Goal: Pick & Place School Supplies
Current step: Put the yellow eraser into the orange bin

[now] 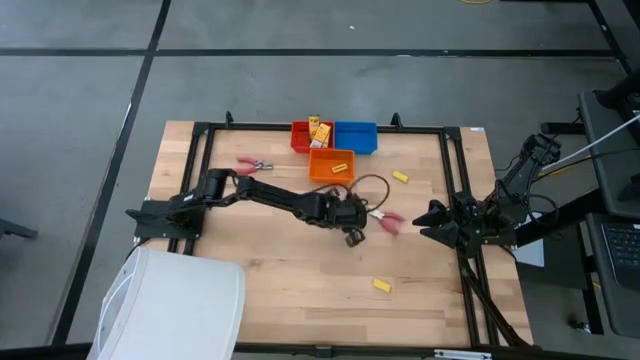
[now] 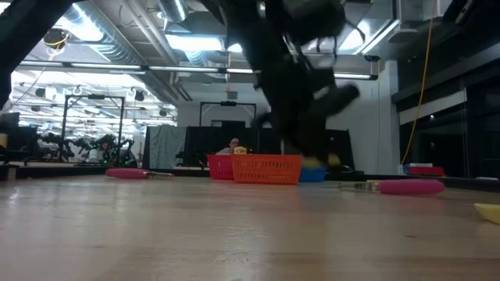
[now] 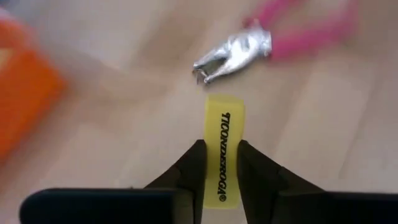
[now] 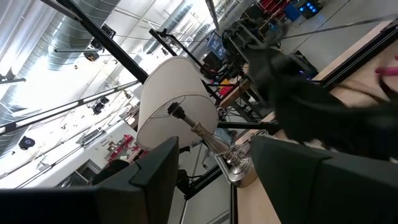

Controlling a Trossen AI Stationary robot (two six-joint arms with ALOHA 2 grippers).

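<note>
Left hand [image 3: 221,163] is clenched on a yellow eraser [image 3: 223,149], carrying it above mid-bench, with pink-handled pliers [image 3: 249,48] lying just beyond. This looks like the carry step. The next move calls for a swing toward the bins and a clean drop. Red bin [image 1: 303,137] holds a yellow packet [image 1: 319,130]. Orange bin [image 1: 331,164] holds one yellow piece. Blue bin [image 1: 355,137] looks bare. Right hand [image 1: 428,221] waits at the bench's right edge, fingers apart, grasping nothing.

Yellow eraser [image 3: 222,155] clamped lengthwise; pink-handled pliers [image 3: 273,40] lying beyond.
</note>
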